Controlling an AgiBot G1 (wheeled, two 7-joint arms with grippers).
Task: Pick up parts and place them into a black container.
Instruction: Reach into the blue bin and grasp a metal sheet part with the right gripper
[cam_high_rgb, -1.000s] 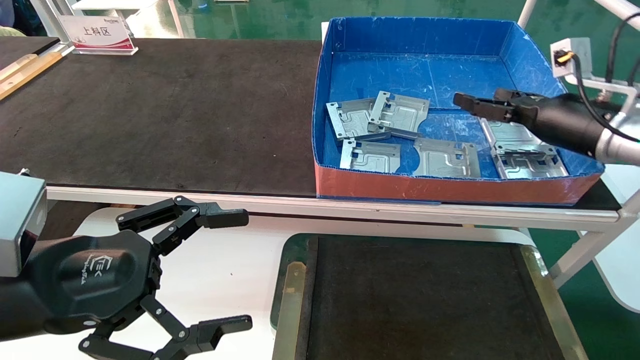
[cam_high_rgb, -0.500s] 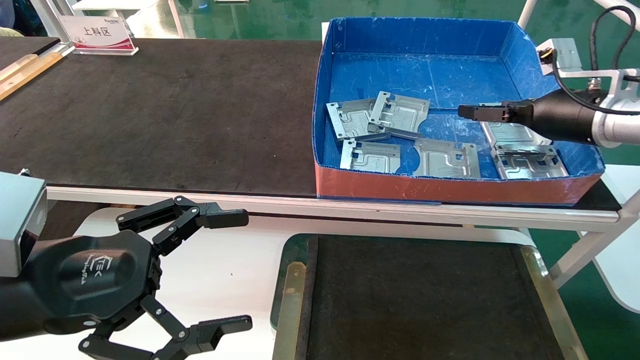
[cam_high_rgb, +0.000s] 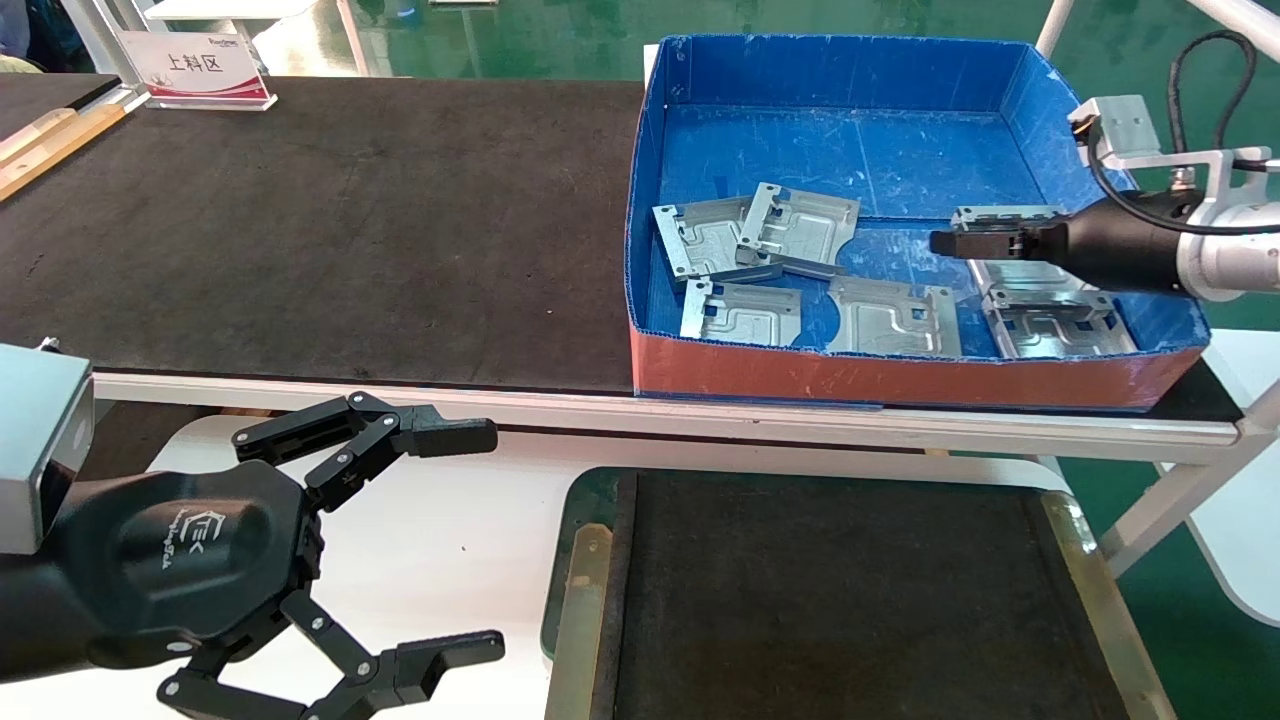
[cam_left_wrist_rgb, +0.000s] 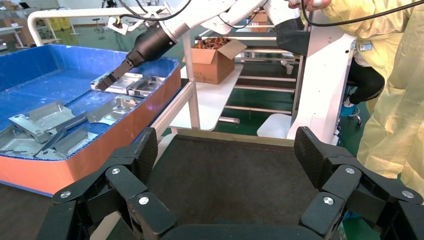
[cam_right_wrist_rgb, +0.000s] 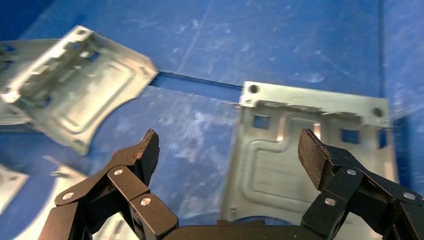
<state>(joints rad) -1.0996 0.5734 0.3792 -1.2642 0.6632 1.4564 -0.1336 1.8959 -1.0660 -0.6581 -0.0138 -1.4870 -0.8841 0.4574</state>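
Note:
Several silver metal parts lie in the blue box (cam_high_rgb: 1040, 95): two overlapping ones (cam_high_rgb: 800, 225), two near the red front (cam_high_rgb: 745, 312), (cam_high_rgb: 895, 318), and two at the right (cam_high_rgb: 1060, 325). My right gripper (cam_high_rgb: 945, 242) is open and empty, low inside the box. In the right wrist view it (cam_right_wrist_rgb: 230, 150) straddles the edge of one flat part (cam_right_wrist_rgb: 310, 150). The black container (cam_high_rgb: 850, 600) stands empty in front of the table. My left gripper (cam_high_rgb: 478, 540) is open and empty at its left, also shown in the left wrist view (cam_left_wrist_rgb: 227, 155).
The blue box has tall walls and a red front (cam_high_rgb: 900, 378). It sits on the long black-surfaced table (cam_high_rgb: 330, 230), which carries a sign (cam_high_rgb: 195, 65) at the far left. A white surface (cam_high_rgb: 450, 520) lies under my left gripper. A person in yellow (cam_left_wrist_rgb: 395, 75) stands beyond the container.
My right gripper has gone lower and slightly rightward in the blue box, its wrist turning level over the right-hand part. The left arm has not moved.

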